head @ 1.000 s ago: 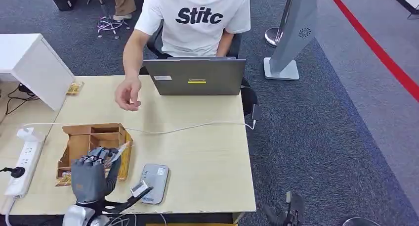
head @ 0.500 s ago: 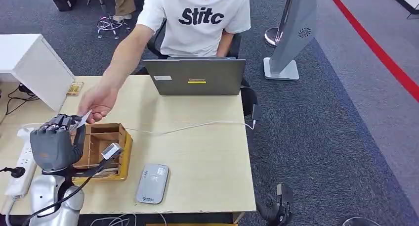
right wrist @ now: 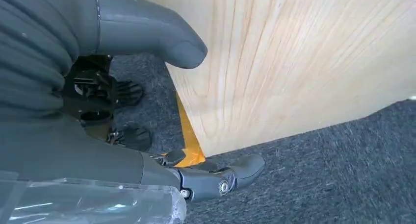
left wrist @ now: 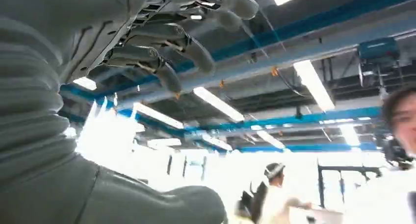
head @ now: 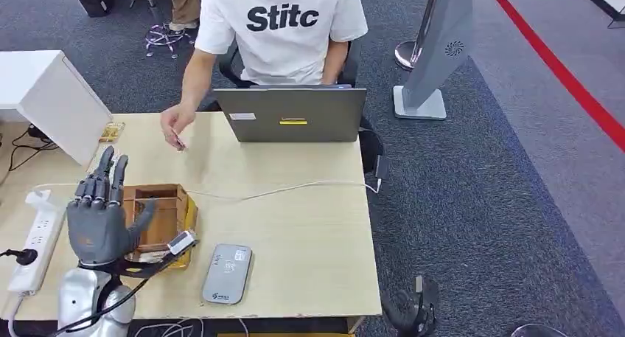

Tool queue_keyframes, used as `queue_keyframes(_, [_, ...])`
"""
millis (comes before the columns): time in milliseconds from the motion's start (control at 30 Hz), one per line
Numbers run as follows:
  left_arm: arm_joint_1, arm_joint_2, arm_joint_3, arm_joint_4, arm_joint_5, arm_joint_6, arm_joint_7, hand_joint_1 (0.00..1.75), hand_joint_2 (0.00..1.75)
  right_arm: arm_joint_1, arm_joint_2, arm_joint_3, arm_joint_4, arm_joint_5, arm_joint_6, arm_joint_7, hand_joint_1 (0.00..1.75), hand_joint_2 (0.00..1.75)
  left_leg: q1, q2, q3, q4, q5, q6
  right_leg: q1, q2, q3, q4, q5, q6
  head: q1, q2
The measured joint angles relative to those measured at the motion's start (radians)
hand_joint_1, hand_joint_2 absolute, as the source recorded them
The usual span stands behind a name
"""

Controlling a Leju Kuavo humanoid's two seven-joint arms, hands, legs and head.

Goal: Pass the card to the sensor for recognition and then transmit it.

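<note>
The left hand (head: 99, 219) stands at lower left, fingers spread and upright, holding nothing. The card (head: 177, 140) lies up and right of it, pinched in the person's hand (head: 175, 122) over the worktop (head: 295, 226); the sensor (head: 228, 273) sits lower centre. The right hand (right wrist: 162, 150) hangs slack and empty below the worktop.

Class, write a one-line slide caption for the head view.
Robot's left hand raised open above the wooden box; the person's hand holds the card.

The head camera is looking down on the table (head: 295, 226) from high; the right wrist camera is looking closely at the table's (right wrist: 304, 62) side.
</note>
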State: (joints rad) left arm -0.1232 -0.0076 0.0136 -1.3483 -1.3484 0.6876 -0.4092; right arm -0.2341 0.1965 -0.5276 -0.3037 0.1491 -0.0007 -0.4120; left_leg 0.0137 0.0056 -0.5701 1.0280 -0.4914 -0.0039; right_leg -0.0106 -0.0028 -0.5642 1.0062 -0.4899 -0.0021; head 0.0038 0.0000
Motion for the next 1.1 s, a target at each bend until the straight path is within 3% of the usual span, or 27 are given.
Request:
queue_keyframes(100, [0.013, 0.037, -0.132, 0.042, 0.080, -0.091, 0.064, 0.00, 1.75, 0.007, -0.003, 0.000, 0.000, -0.013, 0.004, -0.011, 0.00, 1.75, 0.000, 0.000, 0.000, 0.000, 0.000, 0.000, 0.000, 0.000, 0.000, 0.000, 0.000, 0.000, 0.000, 0.000])
queue_keyframes(233, [0.025, 0.082, -0.276, 0.077, 0.085, -0.263, 0.119, 0.00, 1.75, 0.019, -0.013, -0.005, 0.000, -0.023, 0.007, -0.028, 0.00, 1.75, 0.000, 0.001, 0.000, 0.000, 0.000, 0.000, 0.000, 0.001, 0.000, 0.000, 0.000, 0.000, 0.000, 0.000])
queue_keyframes(333, [0.032, 0.115, -0.356, 0.095, 0.050, -0.348, 0.175, 0.00, 1.75, 0.027, -0.019, -0.012, 0.000, -0.030, 0.013, -0.040, 0.00, 1.75, 0.000, 0.001, 0.000, 0.000, 0.000, 0.000, 0.000, 0.001, 0.000, 0.000, 0.000, 0.000, 0.000, 0.000])
queue_keyframes(433, [0.050, 0.153, -0.412, 0.095, 0.007, -0.340, 0.225, 0.00, 1.75, 0.034, -0.024, -0.026, 0.000, -0.032, 0.014, -0.044, 0.00, 1.75, 0.000, 0.001, 0.000, 0.000, 0.000, 0.000, 0.000, 0.001, 0.000, 0.000, 0.000, 0.000, 0.000, 0.000])
queue_keyframes(733, [0.179, 0.263, -0.450, -0.088, -0.114, -0.124, 0.300, 0.00, 1.75, 0.045, -0.032, -0.054, 0.000, -0.041, 0.002, -0.055, 0.00, 1.75, 0.000, 0.001, -0.001, -0.001, 0.000, 0.000, 0.000, 0.001, -0.001, 0.000, 0.000, 0.000, 0.000, 0.000])
queue_keyframes(900, [0.243, 0.313, -0.455, -0.198, -0.120, -0.135, 0.328, 0.00, 1.75, 0.050, -0.034, -0.064, 0.000, -0.044, -0.003, -0.060, 0.00, 1.75, 0.000, 0.001, -0.001, -0.001, 0.000, 0.000, 0.000, 0.001, -0.001, 0.000, 0.000, 0.000, 0.000, 0.000])
queue_keyframes(1100, [0.275, 0.345, -0.463, -0.250, -0.099, -0.162, 0.339, 0.00, 1.75, 0.053, -0.035, -0.077, 0.000, -0.044, -0.002, -0.063, 0.00, 1.75, 0.000, 0.001, -0.001, -0.001, 0.000, 0.000, 0.000, 0.001, -0.001, 0.000, 0.000, 0.000, 0.000, 0.000])
